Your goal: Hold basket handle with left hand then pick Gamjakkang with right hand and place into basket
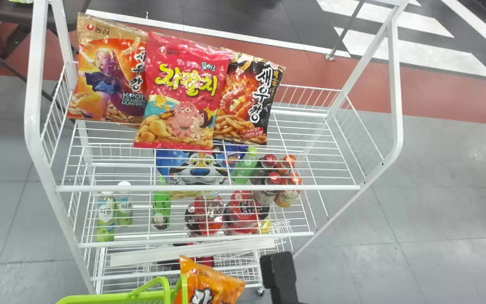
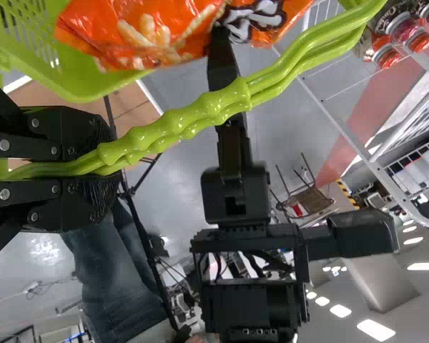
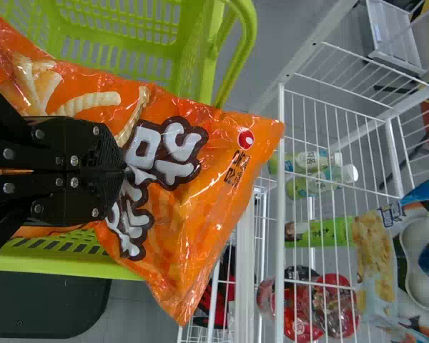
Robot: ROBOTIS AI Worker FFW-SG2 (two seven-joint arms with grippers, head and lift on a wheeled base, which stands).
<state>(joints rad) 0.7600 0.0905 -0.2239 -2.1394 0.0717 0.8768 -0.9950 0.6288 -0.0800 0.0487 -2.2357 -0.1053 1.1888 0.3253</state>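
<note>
The basket's green rim [image 1: 112, 299] lies at the near edge, close to the near left foot of the white wire rack [image 1: 207, 188]; floor [image 1: 437, 202] runs wide to the rack's right. On the upper shelf a gap stretches between three snack bags [image 1: 179, 93], at left and middle, and the right side frame. The orange snack bag [image 1: 213, 285] is just right of the raised basket handle [image 1: 165, 287], by the rim; how far down into the basket it reaches, I cannot tell. The right hand [image 1: 283, 276] is near right; in its wrist view the right hand [image 3: 123, 171] is clenched on the bag's printed front. The left hand [image 2: 109, 170] grasps the handle, both ridged bars together. Beneath the upper shelf sit pale green bottles [image 1: 106, 215] at left, a tiger-faced bag [image 1: 198, 166] in the middle, and red-capped bottles [image 1: 270, 177] at right. All three snack bags carry large lettering, as does the orange one.
</note>
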